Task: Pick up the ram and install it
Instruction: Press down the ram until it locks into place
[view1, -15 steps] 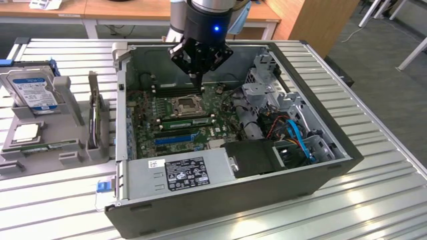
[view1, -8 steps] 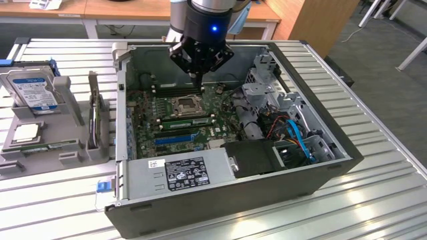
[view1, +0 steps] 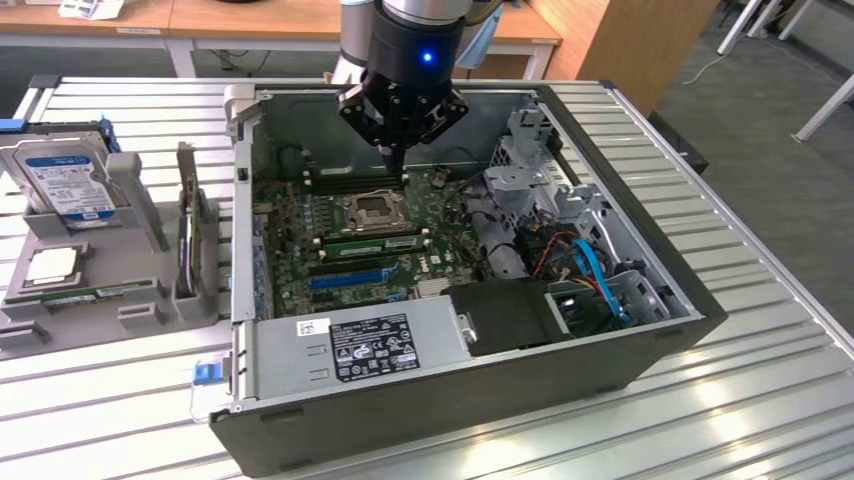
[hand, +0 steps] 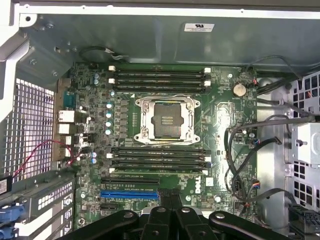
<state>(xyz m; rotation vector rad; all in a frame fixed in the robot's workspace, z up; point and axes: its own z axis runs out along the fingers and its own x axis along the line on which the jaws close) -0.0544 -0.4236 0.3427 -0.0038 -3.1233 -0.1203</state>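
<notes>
Holder rack (view1: 80, 290): at nine o'clock of the case on the slatted surface (view1: 747, 400); a green ram stick (view1: 104, 294) lies flat there, free to be lifted.
Case (view1: 467, 400): open, motherboard (view1: 360, 230) exposed.
Pincer (view1: 390, 152): closed, empty, poised above the upper memory slots (hand: 157, 79).

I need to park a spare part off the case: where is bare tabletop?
Bare slatted table lies on the exterior view's right of the computer case, and in front of it. The exterior view's left is crowded: hard drive and parts holder.
</notes>
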